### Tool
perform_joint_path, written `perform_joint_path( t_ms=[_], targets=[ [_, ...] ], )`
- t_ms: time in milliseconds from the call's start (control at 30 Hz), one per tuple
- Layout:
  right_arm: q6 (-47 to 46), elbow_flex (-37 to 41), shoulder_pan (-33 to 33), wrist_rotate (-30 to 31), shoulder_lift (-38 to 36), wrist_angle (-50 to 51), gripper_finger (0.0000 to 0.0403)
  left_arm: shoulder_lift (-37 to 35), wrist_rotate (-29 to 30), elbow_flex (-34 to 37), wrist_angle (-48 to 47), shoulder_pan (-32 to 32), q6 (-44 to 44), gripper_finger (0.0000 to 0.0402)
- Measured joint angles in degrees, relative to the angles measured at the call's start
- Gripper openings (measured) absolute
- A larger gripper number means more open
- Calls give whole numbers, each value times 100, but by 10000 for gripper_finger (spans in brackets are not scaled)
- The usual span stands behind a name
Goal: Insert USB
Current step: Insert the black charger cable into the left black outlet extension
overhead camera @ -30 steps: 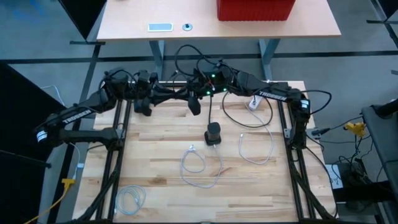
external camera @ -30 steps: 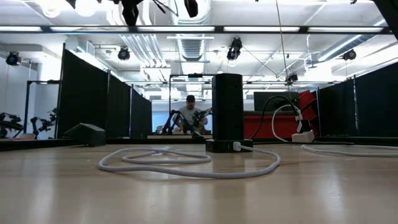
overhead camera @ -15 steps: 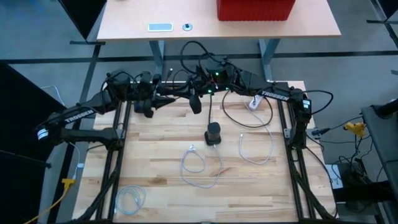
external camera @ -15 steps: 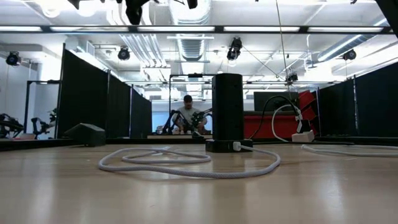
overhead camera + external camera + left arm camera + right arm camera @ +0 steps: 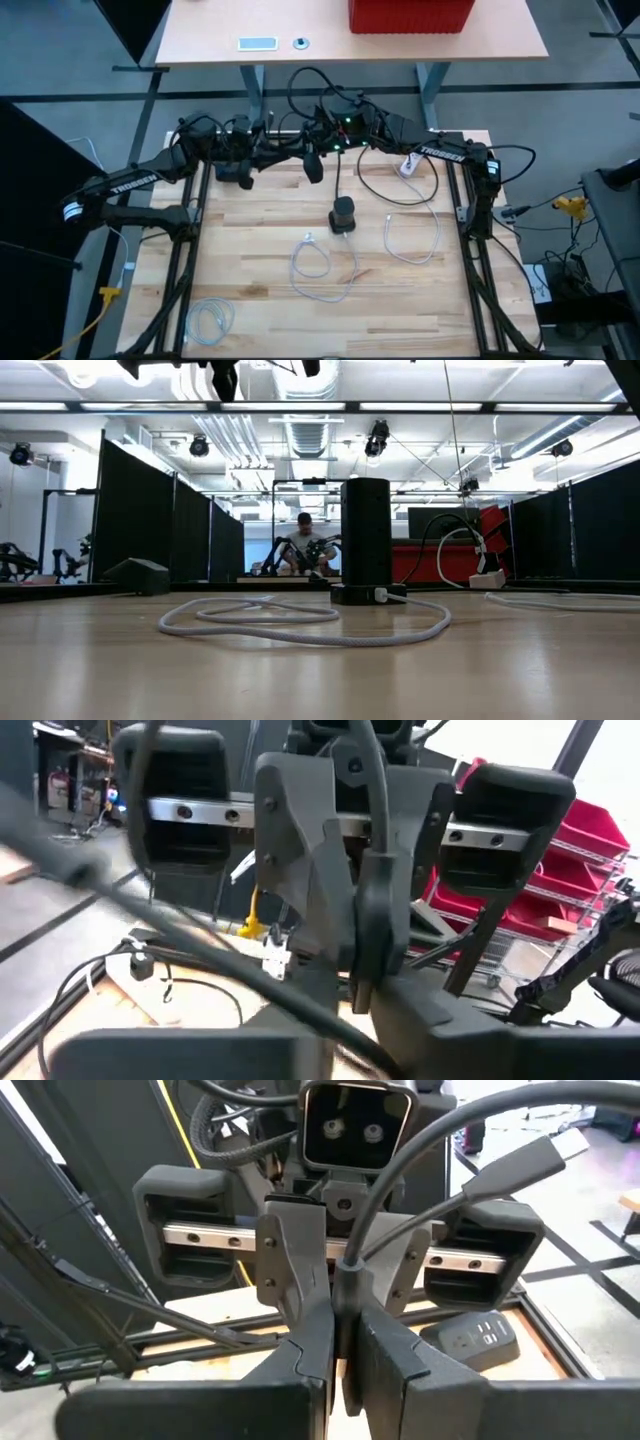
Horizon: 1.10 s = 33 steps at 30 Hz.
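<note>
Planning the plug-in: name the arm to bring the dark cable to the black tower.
Right, probably. The right gripper is shut on the dark cable, above the table's rear, near the black tower. The left gripper faces it.

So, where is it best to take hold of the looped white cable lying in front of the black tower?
Grip it just behind the small plug, the free end of the white cable, and come straight down from above. That end lies flat on the table, apart from the black tower, and there seems to be bare wood on both sides for the fingers.
</note>
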State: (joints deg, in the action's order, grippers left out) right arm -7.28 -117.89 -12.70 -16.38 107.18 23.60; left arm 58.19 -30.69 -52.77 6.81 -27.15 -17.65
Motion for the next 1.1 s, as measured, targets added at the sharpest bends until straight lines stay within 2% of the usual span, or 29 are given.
perform_joint_path(
  t_ms=[233, 433, 633, 767, 1100],
  targets=[
    [-23, 0, 6, 9, 0, 126, 38, 7, -10, 0, 72, 14, 0, 7],
    [136, -61, -5, -9, -2, 174, 86, 6, 9, 0, -120, 17, 18, 7],
    [-9, -260, -8, 140, -24, 83, 104, 1, 16, 0, -231, 84, 61, 6],
    [-170, -247, -5, 138, -13, 125, 97, 1, 16, 0, -229, 98, 61, 6],
    [-96, -247, 4, 32, -13, 152, 30, 4, -51, 0, -237, 177, 77, 9]
  ],
)
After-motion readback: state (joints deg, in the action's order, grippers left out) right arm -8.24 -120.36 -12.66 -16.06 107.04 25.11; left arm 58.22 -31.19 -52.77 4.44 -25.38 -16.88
